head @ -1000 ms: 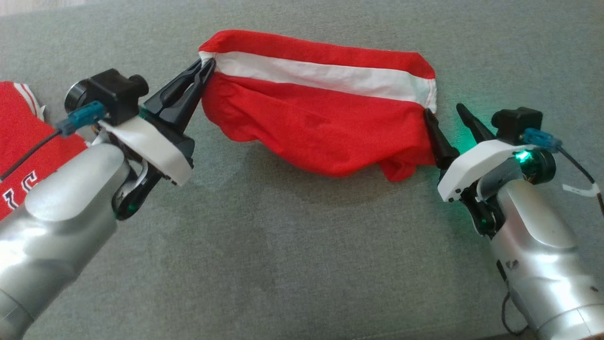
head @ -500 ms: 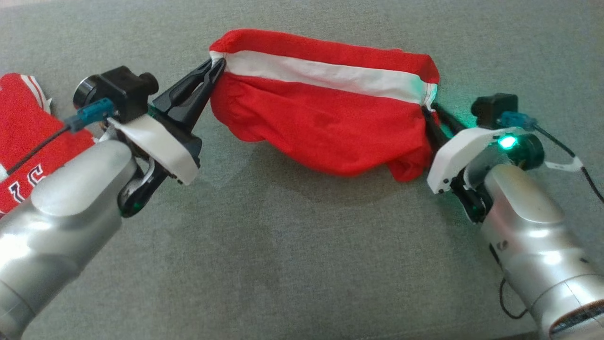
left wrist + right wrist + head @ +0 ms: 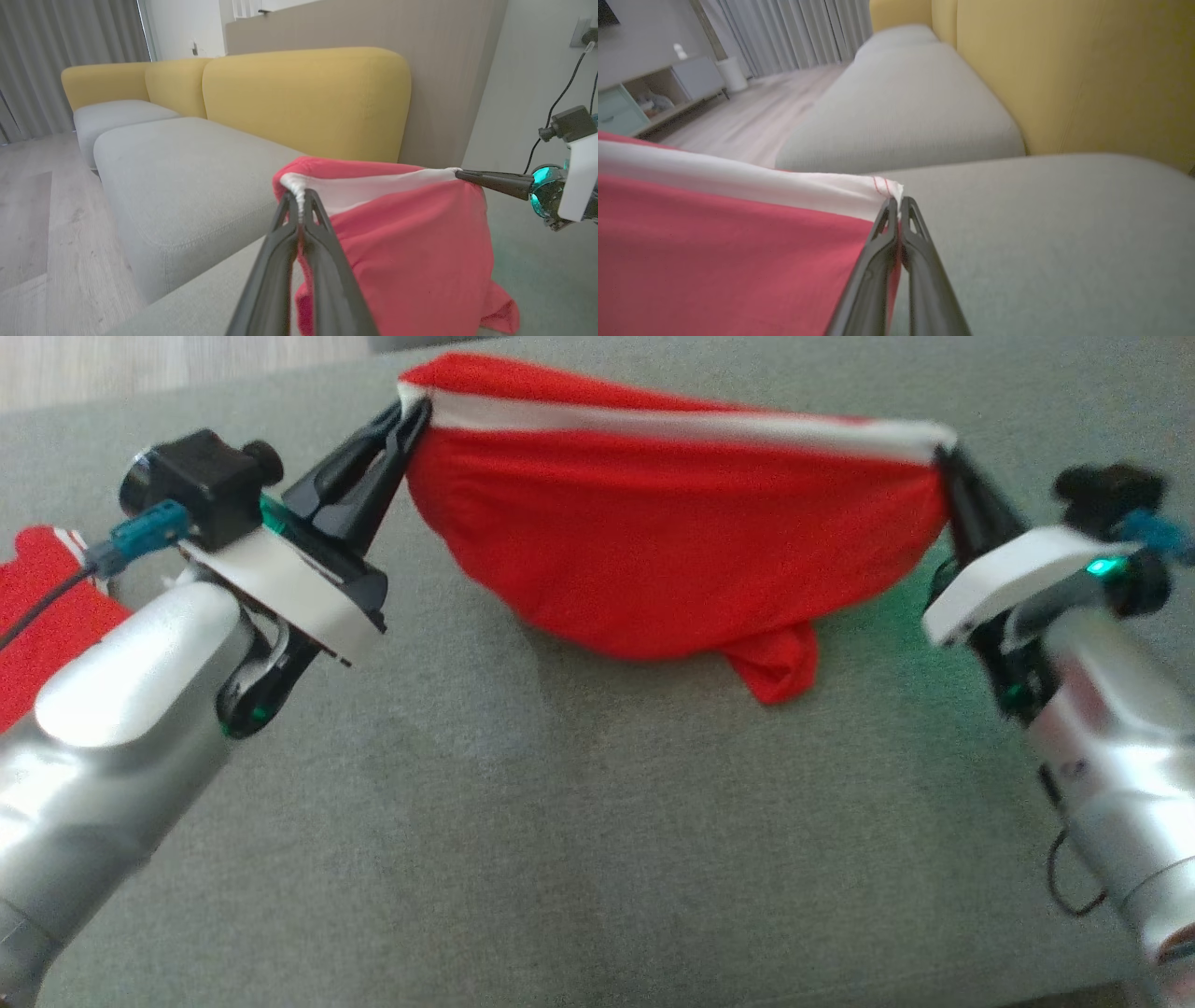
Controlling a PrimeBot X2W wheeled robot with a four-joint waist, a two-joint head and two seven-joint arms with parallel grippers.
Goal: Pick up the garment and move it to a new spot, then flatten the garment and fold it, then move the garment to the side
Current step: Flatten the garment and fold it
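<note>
The garment (image 3: 672,523) is red with a white band along its top edge. It hangs stretched between both grippers above the grey cushion (image 3: 597,821), sagging in the middle with a loose flap at its lower right. My left gripper (image 3: 411,415) is shut on the garment's left white corner, which the left wrist view shows pinched between the fingers (image 3: 299,205). My right gripper (image 3: 943,457) is shut on the right white corner, and in the right wrist view the garment (image 3: 714,242) runs left from the fingertips (image 3: 896,203). The right gripper (image 3: 462,175) also shows in the left wrist view.
Another red garment with white trim (image 3: 47,607) lies at the left edge of the cushion. Behind the work surface are a grey sofa seat (image 3: 177,168) with yellow backrests (image 3: 303,98), and wooden floor (image 3: 28,224) to the left.
My right gripper went from open beside the garment's right corner to shut on it. Both grippers then lifted the garment, pulling its white band taut. The head camera shifted too.
</note>
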